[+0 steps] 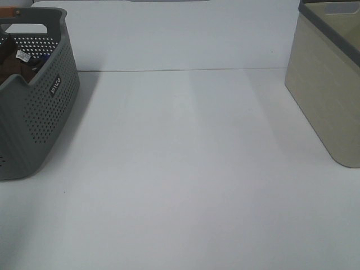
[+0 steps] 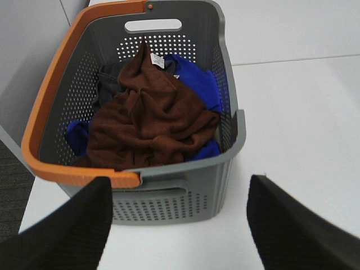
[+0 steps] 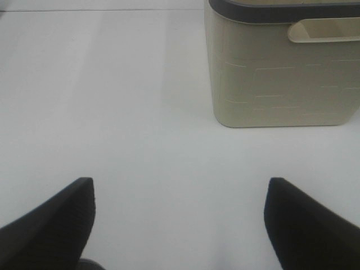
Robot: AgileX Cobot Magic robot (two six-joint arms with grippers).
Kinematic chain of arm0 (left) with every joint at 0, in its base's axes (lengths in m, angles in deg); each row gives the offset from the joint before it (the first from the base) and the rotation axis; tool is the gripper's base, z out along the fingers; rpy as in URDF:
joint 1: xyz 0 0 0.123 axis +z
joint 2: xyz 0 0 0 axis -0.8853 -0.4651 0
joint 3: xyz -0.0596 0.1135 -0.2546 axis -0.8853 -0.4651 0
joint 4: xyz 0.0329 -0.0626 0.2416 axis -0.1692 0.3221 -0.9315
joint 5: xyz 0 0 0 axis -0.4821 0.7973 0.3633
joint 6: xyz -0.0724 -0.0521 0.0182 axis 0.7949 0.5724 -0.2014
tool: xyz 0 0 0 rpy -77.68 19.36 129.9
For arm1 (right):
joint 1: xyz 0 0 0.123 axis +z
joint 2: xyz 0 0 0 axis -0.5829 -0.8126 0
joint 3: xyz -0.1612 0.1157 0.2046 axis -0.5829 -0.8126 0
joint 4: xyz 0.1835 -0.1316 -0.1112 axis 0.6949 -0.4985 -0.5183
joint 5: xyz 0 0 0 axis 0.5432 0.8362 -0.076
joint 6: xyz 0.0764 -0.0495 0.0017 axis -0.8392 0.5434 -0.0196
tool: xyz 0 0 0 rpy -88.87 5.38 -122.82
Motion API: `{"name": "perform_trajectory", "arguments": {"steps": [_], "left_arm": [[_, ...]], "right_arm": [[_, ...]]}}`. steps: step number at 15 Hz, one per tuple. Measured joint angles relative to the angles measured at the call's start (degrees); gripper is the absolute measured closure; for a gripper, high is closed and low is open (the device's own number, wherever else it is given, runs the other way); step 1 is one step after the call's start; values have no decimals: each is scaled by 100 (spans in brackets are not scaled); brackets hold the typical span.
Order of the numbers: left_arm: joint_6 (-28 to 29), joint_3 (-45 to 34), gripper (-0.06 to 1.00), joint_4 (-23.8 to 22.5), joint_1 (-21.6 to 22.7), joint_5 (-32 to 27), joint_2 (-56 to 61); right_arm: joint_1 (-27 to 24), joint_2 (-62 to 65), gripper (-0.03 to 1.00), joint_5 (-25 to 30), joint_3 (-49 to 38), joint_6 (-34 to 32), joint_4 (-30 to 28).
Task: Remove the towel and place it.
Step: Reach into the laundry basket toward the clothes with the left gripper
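While the towel [image 2: 149,121] is seen heaped in the grey basket [image 2: 169,205], directly ahead of the left gripper [image 2: 177,188], held wide and empty, the right gripper [image 3: 180,191], also spread wide, is judged farther off.

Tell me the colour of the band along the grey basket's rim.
Orange; the rim band shows best in the left wrist view.

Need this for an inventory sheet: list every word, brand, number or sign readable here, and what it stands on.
On the grey basket, a dark label: one short word in pale capitals, too blurred to read.
On the brown towel, a white care tag: print too small to read.
On the beige bin: no text visible.
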Motion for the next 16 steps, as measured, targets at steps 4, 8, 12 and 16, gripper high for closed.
{"name": "perform_trajectory", "arguments": {"steps": [4, 8, 12, 16], "left_arm": [[0, 1495, 31, 0, 0, 304, -2699], [86, 2790, 31, 0, 0, 309, -4618], [97, 3965, 31, 0, 6, 201, -6096], [115, 5518, 31, -344, 23, -258, -7540]], "right_arm": [[0, 0, 19, 0, 0, 0, 0], [0, 0, 19, 0, 0, 0, 0], [0, 0, 19, 0, 0, 0, 0], [0, 0, 19, 0, 0, 0, 0]]}}
